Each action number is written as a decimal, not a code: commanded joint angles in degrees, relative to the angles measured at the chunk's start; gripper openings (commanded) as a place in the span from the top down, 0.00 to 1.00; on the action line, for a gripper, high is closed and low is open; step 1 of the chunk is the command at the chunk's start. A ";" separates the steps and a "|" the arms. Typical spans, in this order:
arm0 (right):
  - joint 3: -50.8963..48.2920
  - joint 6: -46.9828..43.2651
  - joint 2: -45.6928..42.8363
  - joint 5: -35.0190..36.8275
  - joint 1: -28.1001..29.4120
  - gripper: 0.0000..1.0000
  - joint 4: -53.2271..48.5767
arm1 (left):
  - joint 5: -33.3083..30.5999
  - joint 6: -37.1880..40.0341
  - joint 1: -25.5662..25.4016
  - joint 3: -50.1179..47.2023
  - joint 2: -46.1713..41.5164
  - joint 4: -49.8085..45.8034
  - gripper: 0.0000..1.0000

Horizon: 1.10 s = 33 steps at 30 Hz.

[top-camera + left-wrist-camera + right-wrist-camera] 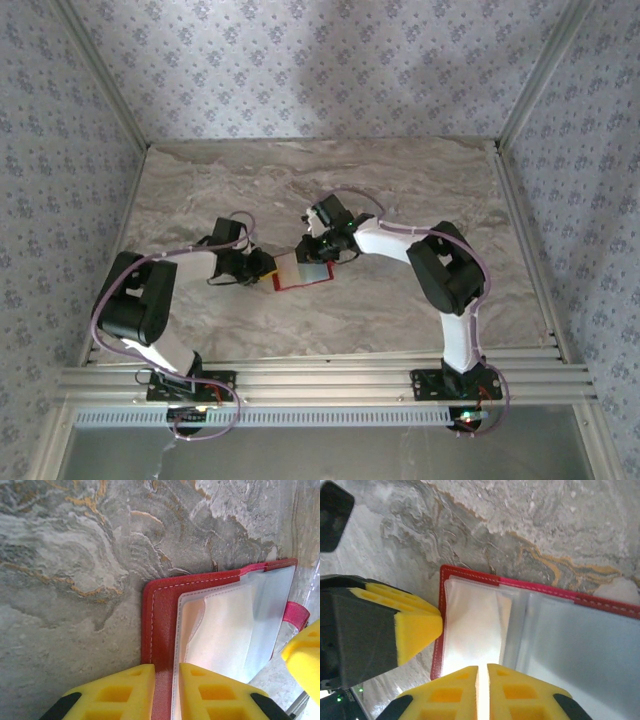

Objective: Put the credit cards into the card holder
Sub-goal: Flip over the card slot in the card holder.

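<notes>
The red card holder [300, 273] lies open on the marble table, its clear plastic sleeves facing up. My left gripper [267, 268] is part open around the holder's left edge: in the left wrist view the red cover [160, 615] and a sleeve edge sit between the yellow fingers [125, 690]. My right gripper [482, 675] is nearly shut above the holder, with no card between its fingers. A pale card lies inside the left sleeve of the holder [470, 574]. The card's pale face also shows through the sleeve in the left wrist view [220, 630].
The left gripper's yellow finger [417, 627] presses close beside the holder's left rim. The right gripper's finger [305, 652] shows at the holder's strap side. Bare marble table [400, 180] spreads all round; patterned walls and metal rails [320, 380] enclose it.
</notes>
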 commanded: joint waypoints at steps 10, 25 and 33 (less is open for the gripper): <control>2.84 -0.11 5.52 2.47 4.66 0.86 -1.91 | -1.72 0.58 -1.07 0.15 2.13 -2.75 0.79; 3.23 -5.13 -8.79 15.53 -1.36 0.60 -15.32 | -3.22 2.67 -4.75 2.61 3.33 -4.86 0.78; 10.90 -9.92 -8.78 30.52 -9.73 0.48 -29.07 | -2.95 2.41 -5.02 2.70 4.03 -4.68 0.78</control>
